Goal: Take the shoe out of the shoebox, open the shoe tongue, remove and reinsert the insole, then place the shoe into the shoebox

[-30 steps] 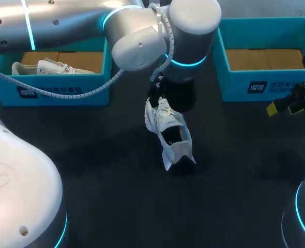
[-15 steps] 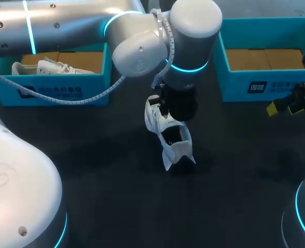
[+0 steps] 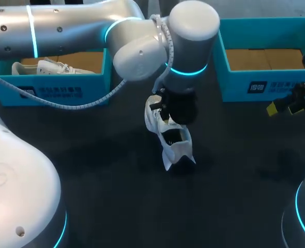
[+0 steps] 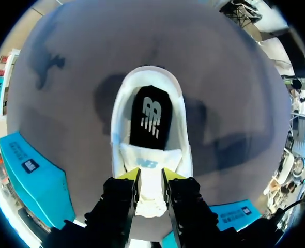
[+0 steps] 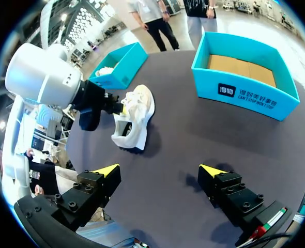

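Left hand (image 4: 151,178): ours, poised over the middle of the counter (image 3: 90,196), fingers drawn narrow and pinched from both sides on the tongue (image 4: 150,194) of the shoe (image 3: 174,147).

Relation that matters: the shoe's long axis runs straight out ahead of this hand, toe end beneath it, heel farthest from it and pointing toward the counter's near edge. We judge that a pull back along that axis would lift the tongue clear of the opening.

Right hand (image 5: 157,169): near the counter's right edge, well apart from the shoe, fingers spread wide, holding nothing. The left hand is far the nearer.

Shoe: white, low-cut, resting on its sole; opening exposed, black insole (image 4: 151,116) lying flat inside.

Shoebox (image 3: 266,88): teal, far right corner, bare brown floor. A like box (image 3: 54,93) at the far left corner holds a second shoe (image 3: 51,67).
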`<state>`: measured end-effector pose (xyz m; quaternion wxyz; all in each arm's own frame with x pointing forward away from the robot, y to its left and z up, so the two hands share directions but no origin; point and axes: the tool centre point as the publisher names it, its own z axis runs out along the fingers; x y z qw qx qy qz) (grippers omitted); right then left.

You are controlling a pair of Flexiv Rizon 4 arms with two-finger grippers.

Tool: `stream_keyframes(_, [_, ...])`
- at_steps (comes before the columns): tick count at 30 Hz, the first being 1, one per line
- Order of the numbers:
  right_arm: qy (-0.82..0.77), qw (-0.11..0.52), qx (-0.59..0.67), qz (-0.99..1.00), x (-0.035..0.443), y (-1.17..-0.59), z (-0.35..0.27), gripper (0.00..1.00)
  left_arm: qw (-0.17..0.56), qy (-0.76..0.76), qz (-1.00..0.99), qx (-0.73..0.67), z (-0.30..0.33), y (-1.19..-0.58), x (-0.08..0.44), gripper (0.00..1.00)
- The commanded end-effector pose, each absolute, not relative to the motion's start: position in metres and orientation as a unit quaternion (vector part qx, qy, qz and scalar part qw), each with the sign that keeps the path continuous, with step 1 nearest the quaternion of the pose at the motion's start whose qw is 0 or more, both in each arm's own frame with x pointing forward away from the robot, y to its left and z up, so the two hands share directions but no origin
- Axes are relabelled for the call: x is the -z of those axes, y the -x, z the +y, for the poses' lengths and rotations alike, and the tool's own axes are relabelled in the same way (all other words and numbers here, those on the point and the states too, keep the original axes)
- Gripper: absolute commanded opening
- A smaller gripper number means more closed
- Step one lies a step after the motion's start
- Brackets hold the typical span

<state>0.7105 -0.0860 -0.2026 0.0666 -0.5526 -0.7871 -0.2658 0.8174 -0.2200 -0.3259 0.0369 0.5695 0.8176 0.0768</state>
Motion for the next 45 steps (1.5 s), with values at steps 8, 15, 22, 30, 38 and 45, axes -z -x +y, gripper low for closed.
stream_keyframes(8, [0.553, 0.067, 0.265, -0.787, 0.203, -0.711, -0.085, 1.00, 0.041, -0.542, 0.837, -0.058, -0.213, -0.816, 0.303, 1.00])
stream_keyframes(15, [0.553, 0.067, 0.265, -0.787, 0.203, -0.711, -0.085, 1.00, 0.041, -0.542, 0.837, -0.058, -0.213, -0.816, 0.303, 1.00])
stream_keyframes(22, [0.553, 0.067, 0.265, -0.787, 0.203, -0.711, -0.085, 1.00, 0.041, -0.542, 0.837, -0.058, -0.213, -0.816, 0.303, 1.00])
stream_keyframes(30, [0.553, 0.067, 0.265, -0.787, 0.203, -0.711, -0.085, 1.00, 0.037, -0.444, 0.894, -0.036, -0.207, -0.804, 0.289, 1.00])
stream_keyframes(38, [0.553, 0.067, 0.265, -0.787, 0.203, -0.711, -0.085, 1.00, 0.003, -0.220, 0.975, -0.039, -0.191, -0.784, 0.270, 1.00])
stream_keyframes(45, [0.553, 0.067, 0.265, -0.787, 0.203, -0.711, -0.085, 1.00, -0.022, -0.190, 0.980, -0.055, -0.192, -0.780, 0.271, 1.00])
